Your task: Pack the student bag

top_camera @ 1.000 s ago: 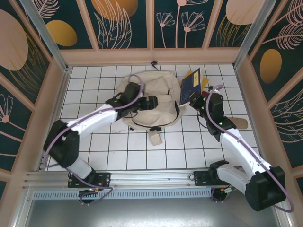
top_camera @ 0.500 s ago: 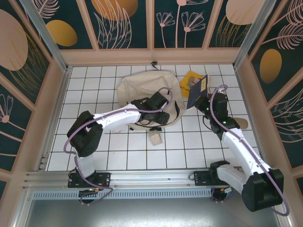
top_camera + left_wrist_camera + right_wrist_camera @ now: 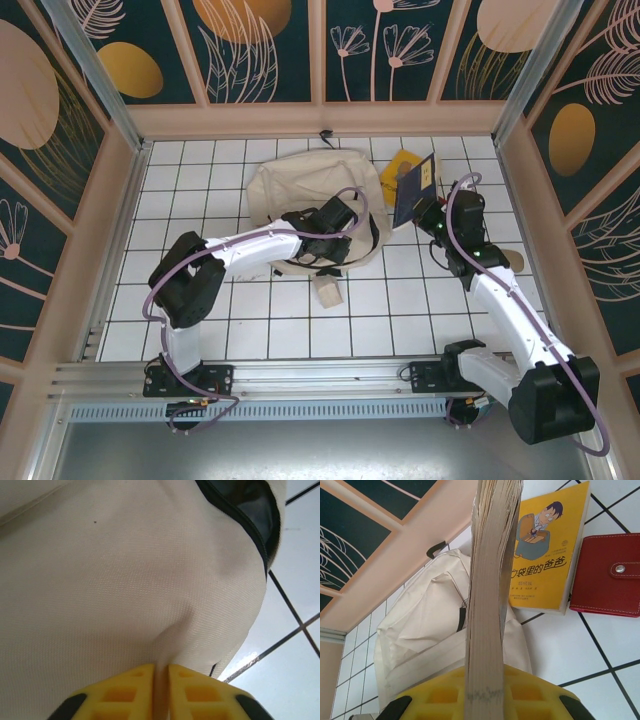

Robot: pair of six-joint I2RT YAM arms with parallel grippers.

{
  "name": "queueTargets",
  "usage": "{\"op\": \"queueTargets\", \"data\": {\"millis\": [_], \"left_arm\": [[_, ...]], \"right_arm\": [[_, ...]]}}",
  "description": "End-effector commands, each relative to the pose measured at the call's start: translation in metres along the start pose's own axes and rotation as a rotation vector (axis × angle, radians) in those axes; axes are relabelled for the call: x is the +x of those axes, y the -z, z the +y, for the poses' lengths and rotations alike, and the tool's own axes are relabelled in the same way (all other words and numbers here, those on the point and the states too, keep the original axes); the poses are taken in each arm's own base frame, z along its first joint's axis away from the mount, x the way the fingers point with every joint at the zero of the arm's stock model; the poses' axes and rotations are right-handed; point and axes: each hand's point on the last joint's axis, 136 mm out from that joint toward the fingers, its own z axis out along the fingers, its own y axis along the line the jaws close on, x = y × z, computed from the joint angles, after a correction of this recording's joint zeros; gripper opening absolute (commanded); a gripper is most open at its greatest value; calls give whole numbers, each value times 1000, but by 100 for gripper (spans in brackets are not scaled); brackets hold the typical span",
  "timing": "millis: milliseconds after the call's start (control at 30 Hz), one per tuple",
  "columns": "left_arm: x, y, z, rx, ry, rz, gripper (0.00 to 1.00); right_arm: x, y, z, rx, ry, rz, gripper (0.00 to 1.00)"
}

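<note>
We work on a white tiled table (image 3: 250, 320) fenced by dark, pale-framed walls (image 3: 320, 118) at the far end and both sides. The near half lies bare, and so do the tiles left of the bag. The bag (image 3: 290, 185) sits at the far middle, slumped flat. Its black loop (image 3: 436, 549) reaches the foot of the far wall, so its long axis runs far to near with the top pointing away from us. A dark zipper mouth (image 3: 250, 510) curves along its right side. Just near of it lies a small beige piece (image 3: 327, 290); we cannot tell whether it is a strap end. The left gripper (image 3: 161, 672) reaches across the bag's near right part, its yellow fingers (image 3: 125, 692) closed tight on a pinched fold of the cloth. The right gripper (image 3: 482, 680), just right of the bag, clamps a blue book (image 3: 412, 188) held upright on edge, pages (image 3: 490, 580) facing the wrist camera. Behind that book a yellow book (image 3: 545, 545) lies flat on the tiles. A red wallet (image 3: 610, 582) lies just beside it, leaving bare tiles in that far right corner.
</note>
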Motion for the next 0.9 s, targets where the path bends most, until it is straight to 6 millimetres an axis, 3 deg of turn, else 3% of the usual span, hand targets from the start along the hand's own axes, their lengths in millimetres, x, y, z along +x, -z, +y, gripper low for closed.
{"op": "queueTargets", "data": {"millis": [0, 200, 433, 633, 867], "left_arm": [[-16, 10, -1, -12, -22, -55, 3], [-39, 32, 5, -56, -9, -151, 0], [-93, 86, 13, -112, 52, -386, 0], [-132, 111, 25, -196, 151, -538, 0], [-169, 138, 28, -219, 274, -668, 0]], "right_arm": [[-17, 8, 17, -57, -4, -43, 4], [-12, 13, 19, -77, -16, -20, 4], [4, 31, 23, -106, 29, 54, 4], [28, 48, 39, -212, 61, 176, 4], [56, 60, 44, -270, -40, 252, 5]]}}
